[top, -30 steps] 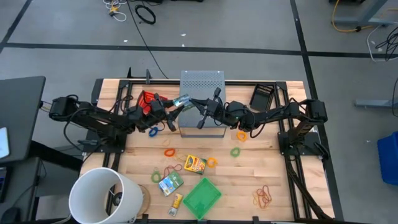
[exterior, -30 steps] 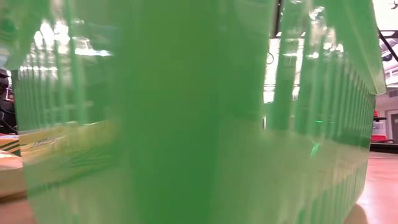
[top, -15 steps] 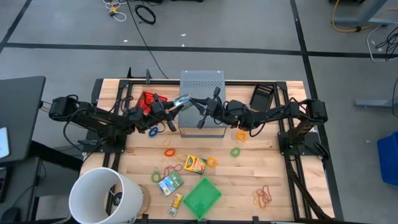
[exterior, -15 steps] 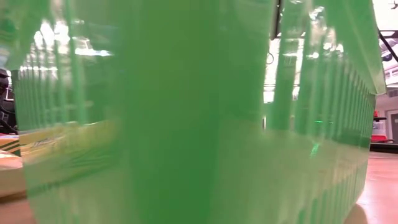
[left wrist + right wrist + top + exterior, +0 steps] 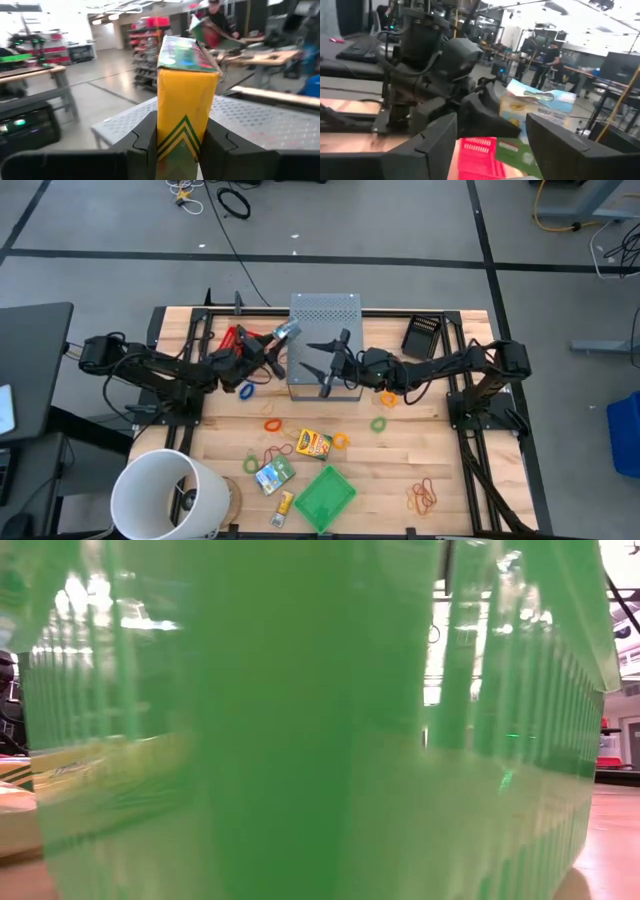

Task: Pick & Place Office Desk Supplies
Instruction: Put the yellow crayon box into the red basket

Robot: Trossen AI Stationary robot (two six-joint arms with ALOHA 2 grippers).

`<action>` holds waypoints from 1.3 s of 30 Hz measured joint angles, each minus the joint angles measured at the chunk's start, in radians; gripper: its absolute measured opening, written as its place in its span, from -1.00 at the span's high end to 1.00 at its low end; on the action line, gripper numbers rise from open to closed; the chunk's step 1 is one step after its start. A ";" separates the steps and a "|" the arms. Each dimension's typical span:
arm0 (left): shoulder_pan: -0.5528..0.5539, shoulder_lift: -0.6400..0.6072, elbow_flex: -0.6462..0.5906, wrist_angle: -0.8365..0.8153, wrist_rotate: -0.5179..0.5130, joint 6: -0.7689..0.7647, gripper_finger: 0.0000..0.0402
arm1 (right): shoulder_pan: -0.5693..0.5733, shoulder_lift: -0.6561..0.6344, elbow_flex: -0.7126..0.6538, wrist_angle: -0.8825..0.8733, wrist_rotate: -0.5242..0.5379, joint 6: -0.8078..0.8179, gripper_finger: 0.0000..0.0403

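The yellow box [image 5: 186,100] with its green chevrons and printed top is now carried by one arm only. It sits clenched between the two dark fingers [image 5: 145,135] of the left hand [image 5: 275,343], raised above the worktop [image 5: 460,470] just beside the left edge of the grey perforated box [image 5: 325,315]. The right hand [image 5: 325,365], which a second ago was shut and pressed up against the left one at the left edge of the grey box, has sprung its fingers wide and drawn back a little; in the right wrist view it looks past its own spread fingers [image 5: 555,142] at the left arm and the box it holds. So the hand-over looks finished: the left arm has the load, and the right one is released.

The box has also come down slightly, which suggests the drop-in is the next step.

Much is left: orange [image 5: 272,425], green [image 5: 378,423] and red [image 5: 424,497] rubber bands, another crayon box [image 5: 312,444] and a green-white packet [image 5: 274,474] lie on the boards, near a green tray [image 5: 325,496] that blocks the low view. A white bucket [image 5: 165,495] stands at the near left corner.
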 joint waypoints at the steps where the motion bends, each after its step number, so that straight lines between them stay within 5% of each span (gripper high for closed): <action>1: -0.001 0.000 0.000 -0.009 -0.018 0.007 0.50 | 0.007 -0.011 0.000 -0.016 0.004 -0.001 -0.25; 13: 0.001 0.000 0.000 -0.084 -0.089 -0.020 0.50 | 0.137 -0.140 -0.039 -0.221 -0.052 0.020 -0.08; 27: 0.006 0.000 0.000 -0.084 -0.044 -0.029 0.50 | 0.212 -0.477 -0.541 0.071 -0.425 0.151 0.06; 32: 0.007 0.000 0.000 -0.086 -0.045 -0.018 0.50 | 0.283 -0.498 -0.707 0.249 -0.410 0.228 0.06; 39: 0.040 0.000 -0.002 -0.127 -0.002 -0.083 0.50 | 0.367 -0.499 -0.911 0.520 -0.226 0.263 0.06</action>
